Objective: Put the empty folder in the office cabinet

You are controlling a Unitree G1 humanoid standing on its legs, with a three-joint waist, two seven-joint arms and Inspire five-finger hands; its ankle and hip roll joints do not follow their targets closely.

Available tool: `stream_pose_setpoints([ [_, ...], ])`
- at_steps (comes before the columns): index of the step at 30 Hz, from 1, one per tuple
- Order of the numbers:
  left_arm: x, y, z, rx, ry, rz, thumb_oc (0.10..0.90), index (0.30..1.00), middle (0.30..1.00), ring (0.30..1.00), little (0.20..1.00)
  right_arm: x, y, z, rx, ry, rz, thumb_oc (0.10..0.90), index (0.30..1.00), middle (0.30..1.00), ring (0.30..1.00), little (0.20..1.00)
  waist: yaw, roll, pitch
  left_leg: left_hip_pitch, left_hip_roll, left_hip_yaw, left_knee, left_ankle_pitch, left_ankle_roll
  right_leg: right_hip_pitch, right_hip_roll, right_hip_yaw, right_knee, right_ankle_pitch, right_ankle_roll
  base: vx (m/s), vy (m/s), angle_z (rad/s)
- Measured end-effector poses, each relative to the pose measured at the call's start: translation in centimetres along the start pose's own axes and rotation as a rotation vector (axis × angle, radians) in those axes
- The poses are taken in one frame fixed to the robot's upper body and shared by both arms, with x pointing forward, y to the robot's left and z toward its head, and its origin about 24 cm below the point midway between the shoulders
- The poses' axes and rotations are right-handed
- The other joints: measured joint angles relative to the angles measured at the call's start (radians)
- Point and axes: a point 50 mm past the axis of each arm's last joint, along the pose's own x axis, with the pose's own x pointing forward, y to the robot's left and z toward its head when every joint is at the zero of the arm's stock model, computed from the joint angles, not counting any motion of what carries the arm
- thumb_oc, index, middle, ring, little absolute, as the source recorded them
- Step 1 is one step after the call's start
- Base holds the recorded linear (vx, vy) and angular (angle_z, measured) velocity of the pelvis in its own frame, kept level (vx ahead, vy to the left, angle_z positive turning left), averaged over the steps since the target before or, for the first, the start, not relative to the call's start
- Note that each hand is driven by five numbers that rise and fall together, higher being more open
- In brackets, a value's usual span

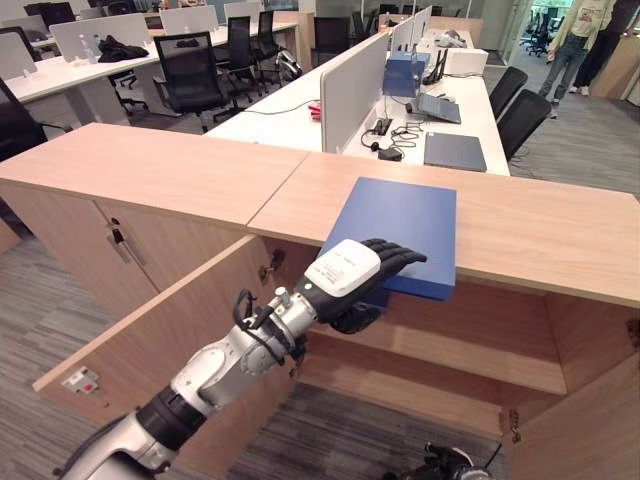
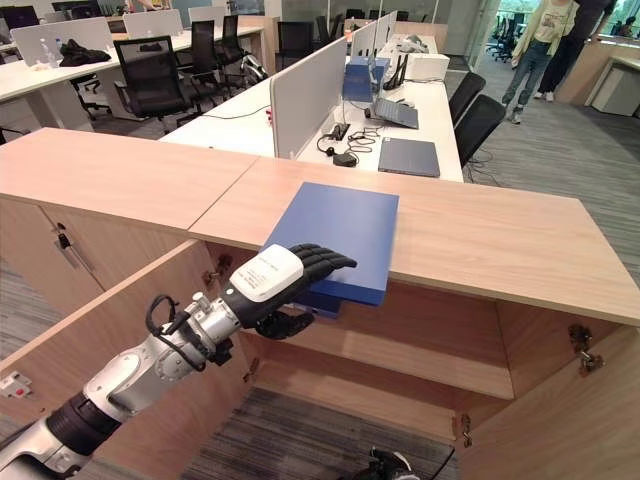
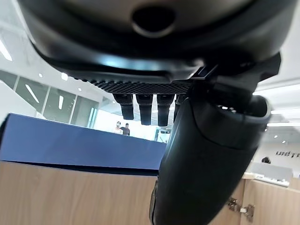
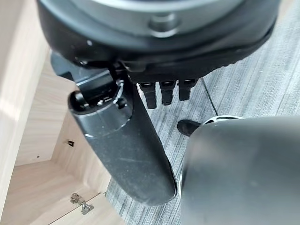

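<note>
We are finding the cabinet door [image 1: 150,330] standing open at the left, and beside it the left hand [image 1: 360,275] reaching up to the front edge of the cabinet top [image 1: 540,230]. The blue folder [image 1: 400,225] is lying flat on that top, its near end hanging over the front edge above the open cabinet. The fingers [image 1: 400,262] are lying nearly straight over the folder's near end while the thumb [image 1: 350,318] is curling beneath the overhanging part, so we are judging the hand to be placed around the folder's edge but not yet pinching it. The left wrist view is agreeing: the fingers are showing above the folder's edge and the thumb below.

We are judging the folder to be light, being empty, and stiff enough to hold its shape when lifted by one end, though its smooth cover is looking liable to slip. The overhanging near edge is the sensible place to grip.

Further right, the inner shelf [image 1: 470,355] is waiting below. The right hand [image 4: 140,140] is hanging over the floor, fingers relaxed, holding nothing.
</note>
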Motion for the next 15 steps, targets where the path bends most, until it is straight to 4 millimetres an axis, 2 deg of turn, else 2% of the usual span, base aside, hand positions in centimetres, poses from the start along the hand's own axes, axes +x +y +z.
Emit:
stream_pose_setpoints([
  [2,0.0,-0.5,-0.5,0.058,0.025,-0.023,0.8,0.9,0.9,0.9,0.9,0.0,0.0,0.3,-0.001,-0.01,0.0,0.8,0.9,0.9,0.9,0.9,-0.02,0.0,0.0,-0.001,0.0,0.004,-0.003,-0.001,-0.002,-0.001,0.001,0.003,-0.001,0.001,0.0,-0.01,-0.014,-0.1],
  [5,0.0,-0.6,-0.6,0.109,0.026,-0.01,0.8,0.9,0.9,0.9,0.9,0.0,-0.3,0.5,-0.004,-0.019,-0.005,0.8,0.9,0.9,0.9,0.9,-0.022,0.0,0.0,-0.001,0.002,0.011,-0.003,-0.004,-0.005,-0.004,0.003,0.014,-0.005,0.003,-0.002,-0.01,-0.016,-0.08],
  [8,0.1,-1.1,-0.9,0.176,0.038,0.017,0.8,0.9,0.9,0.9,0.9,-0.1,-0.9,-0.3,-0.043,0.001,-0.021,0.8,0.9,0.9,0.9,0.9,-0.021,-0.002,0.0,-0.001,0.003,0.012,-0.003,-0.003,-0.005,-0.006,0.006,0.017,-0.006,0.003,-0.002,0.0,-0.004,-0.01],
  [14,0.3,-2.6,-2.3,0.211,0.147,0.062,0.8,0.9,0.9,0.9,0.9,-0.2,-0.5,-0.8,-0.041,-0.004,-0.017,0.8,0.9,0.9,0.9,0.9,-0.028,-0.023,-0.008,-0.003,0.004,0.022,-0.003,-0.001,-0.003,-0.017,0.008,0.023,-0.006,0.007,-0.006,0.0,-0.01,-0.04],
  [15,0.2,-2.7,-2.8,0.219,0.174,0.075,0.521,0.481,0.481,0.481,0.481,-0.2,-0.4,-0.8,-0.04,-0.006,-0.016,0.8,0.9,0.9,0.9,0.9,-0.034,-0.027,-0.009,-0.003,0.004,0.024,-0.003,-0.001,-0.003,-0.017,0.008,0.023,-0.006,0.007,-0.006,0.0,-0.015,-0.03],
])
